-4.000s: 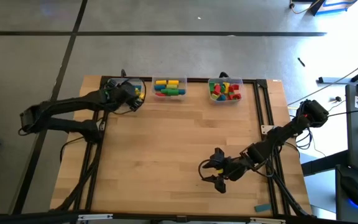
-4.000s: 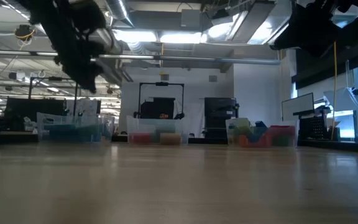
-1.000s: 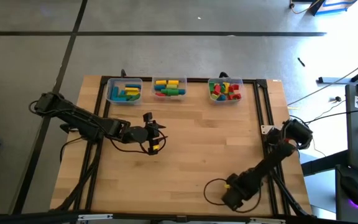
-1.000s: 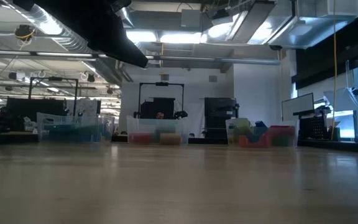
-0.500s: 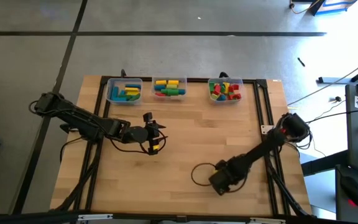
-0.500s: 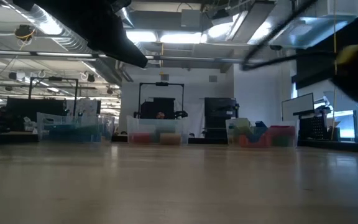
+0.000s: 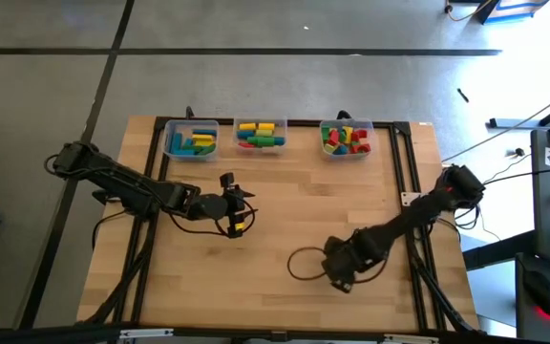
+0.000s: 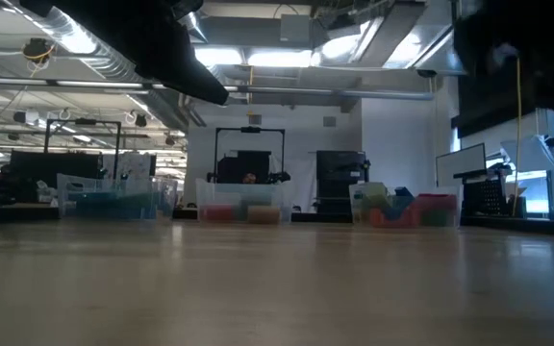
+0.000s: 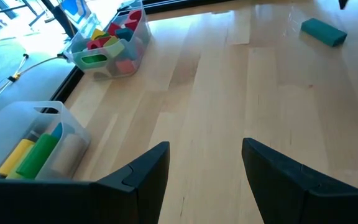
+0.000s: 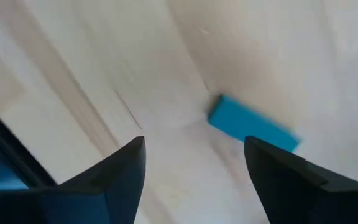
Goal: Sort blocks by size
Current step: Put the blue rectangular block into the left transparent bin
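Our left gripper [image 7: 238, 204] waits over the middle of the table with its fingers apart. Our right gripper [image 7: 338, 270] hangs low near the front, fingers apart too, holding nothing.

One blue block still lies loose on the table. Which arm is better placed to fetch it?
The right. Its open gripper points at the blue block, close ahead. The left gripper, also open, hovers mid-table and sees that block far across the table.
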You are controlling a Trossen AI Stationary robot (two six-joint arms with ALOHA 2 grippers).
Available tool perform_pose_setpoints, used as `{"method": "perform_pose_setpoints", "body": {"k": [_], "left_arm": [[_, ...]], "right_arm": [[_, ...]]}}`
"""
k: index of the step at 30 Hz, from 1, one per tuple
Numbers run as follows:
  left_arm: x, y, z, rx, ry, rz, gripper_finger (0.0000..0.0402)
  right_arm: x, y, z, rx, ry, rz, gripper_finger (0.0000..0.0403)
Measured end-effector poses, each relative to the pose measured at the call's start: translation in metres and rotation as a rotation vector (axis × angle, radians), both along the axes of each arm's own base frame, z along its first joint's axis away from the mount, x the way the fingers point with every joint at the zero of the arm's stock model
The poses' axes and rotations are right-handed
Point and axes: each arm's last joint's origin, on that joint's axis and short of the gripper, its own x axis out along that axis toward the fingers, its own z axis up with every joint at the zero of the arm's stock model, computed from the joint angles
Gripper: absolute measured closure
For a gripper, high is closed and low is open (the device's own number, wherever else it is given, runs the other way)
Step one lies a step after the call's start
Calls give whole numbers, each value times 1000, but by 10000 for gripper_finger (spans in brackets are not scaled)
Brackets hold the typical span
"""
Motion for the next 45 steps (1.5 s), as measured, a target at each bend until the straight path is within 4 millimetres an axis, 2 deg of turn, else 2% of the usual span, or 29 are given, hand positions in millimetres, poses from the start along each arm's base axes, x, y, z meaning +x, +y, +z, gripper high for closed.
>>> {"method": "perform_pose_setpoints", "body": {"k": [5, 9, 12, 19, 23, 26, 32, 35, 41, 45], "left_arm": [[0, 0, 0, 0, 0, 0, 204], [0, 0, 0, 0, 1, 0, 204], [0, 0, 0, 0, 0, 0, 204], [0, 0, 0, -1, -3, 0, 204], [0, 0, 0, -1, -3, 0, 204], [0, 0, 0, -1, -4, 0, 204], [0, 0, 0, -19, -11, 11, 204], [1, 0, 1, -19, -17, 9, 204], [0, -3, 1, -2, -10, -12, 204], [0, -7, 2, 13, -22, -37, 204]], "right_arm": [[-19, 10, 2, -138, -29, 385, 139], [-28, 15, -12, -236, -43, 550, 139], [-33, 12, -25, -262, -22, 597, 139], [-41, 7, -55, -252, -42, 605, 139], [-42, 5, -61, -251, -68, 600, 149], [-42, 5, -61, -250, -69, 600, 183], [-42, 6, -62, -242, -78, 592, 283], [-42, 5, -63, -252, -88, 545, 319], [-37, 8, -60, -258, -122, 446, 319], [-28, 14, -51, -257, -174, 416, 307]]}}
